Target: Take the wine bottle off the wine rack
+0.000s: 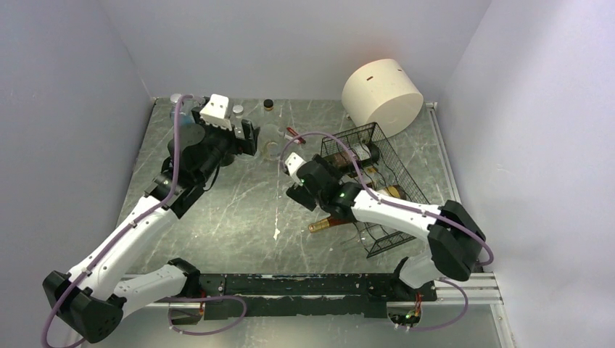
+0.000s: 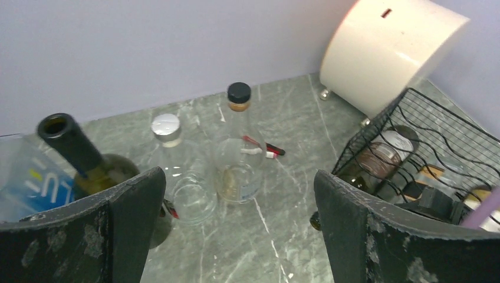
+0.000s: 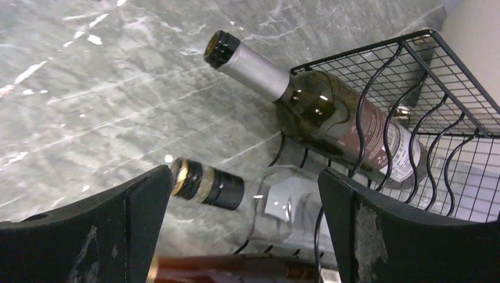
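The black wire wine rack (image 1: 388, 185) lies right of centre and also shows in the right wrist view (image 3: 413, 112). Four bottles lie in it, necks sticking out. One is a green wine bottle (image 3: 318, 109) with a silver foil neck and a dark red label. One is a clear bottle (image 3: 277, 197) with a black cap. One is an amber bottle. One is a clear bottle at the near end. My right gripper (image 3: 242, 236) is open, its jaws above the black-capped bottle, not touching it. My left gripper (image 2: 239, 236) is open and empty over the table at the back left.
A cream cylinder (image 1: 382, 96) leans at the back against the rack's far end. Upright at the back left stand a dark green bottle (image 2: 88, 165), a clear bottle with a silver cap (image 2: 177, 177) and a clear bottle with a black cap (image 2: 239, 153). Walls close in the sides.
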You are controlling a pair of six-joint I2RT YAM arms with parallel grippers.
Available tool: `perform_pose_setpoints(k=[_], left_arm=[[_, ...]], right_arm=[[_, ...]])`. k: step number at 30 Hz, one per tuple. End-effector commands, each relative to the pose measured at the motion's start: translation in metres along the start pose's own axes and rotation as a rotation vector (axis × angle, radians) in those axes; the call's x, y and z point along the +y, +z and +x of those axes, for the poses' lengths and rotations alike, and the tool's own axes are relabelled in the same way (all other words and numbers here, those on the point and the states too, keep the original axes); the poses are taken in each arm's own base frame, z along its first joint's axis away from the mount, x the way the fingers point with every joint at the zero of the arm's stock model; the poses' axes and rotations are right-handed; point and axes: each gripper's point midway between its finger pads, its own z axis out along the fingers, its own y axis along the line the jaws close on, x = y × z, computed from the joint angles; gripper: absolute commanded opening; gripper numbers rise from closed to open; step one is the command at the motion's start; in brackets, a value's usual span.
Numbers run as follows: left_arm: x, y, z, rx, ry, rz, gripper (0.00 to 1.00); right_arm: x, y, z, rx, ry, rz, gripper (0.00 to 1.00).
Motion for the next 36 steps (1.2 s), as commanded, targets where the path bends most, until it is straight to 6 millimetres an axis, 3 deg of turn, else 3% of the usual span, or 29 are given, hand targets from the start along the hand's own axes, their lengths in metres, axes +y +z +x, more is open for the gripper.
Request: perform_pose_setpoints(k=[1, 4, 6, 12, 18, 23, 36], left_arm=[[0.022, -0.011, -0.021, -0.081, -0.009, -0.120, 0.99], [0.024, -0.012, -0.023, -0.086, -0.001, -0.131, 0.99], [0.026, -0.012, -0.025, -0.086, 0.005, -0.135, 0.99], [0.038, -0.007, -0.022, -0.076, -0.029, -0.146, 1.00], [0.045, -0.005, -0.020, -0.065, -0.036, -0.149, 1.00], [0.045, -0.004, -0.019, -0.063, -0.031, -0.135, 1.00], [0.046, 0.003, -0.009, -0.035, -0.026, -0.130, 0.99]], right_arm=[[-0.021, 0.026, -0.023, -0.109, -0.041, -0.006, 1.00], [-0.033, 0.047, -0.015, -0.075, -0.055, -0.042, 0.99], [-0.038, 0.057, -0.022, -0.091, -0.099, -0.073, 0.98], [-0.028, 0.079, -0.022, -0.107, -0.296, -0.124, 0.91], [-0.024, 0.102, -0.001, -0.005, -0.478, -0.142, 0.83], [-0.030, 0.119, 0.006, 0.022, -0.583, -0.084, 0.76], [-0.017, 0.133, 0.005, 0.039, -0.753, -0.042, 0.51]])
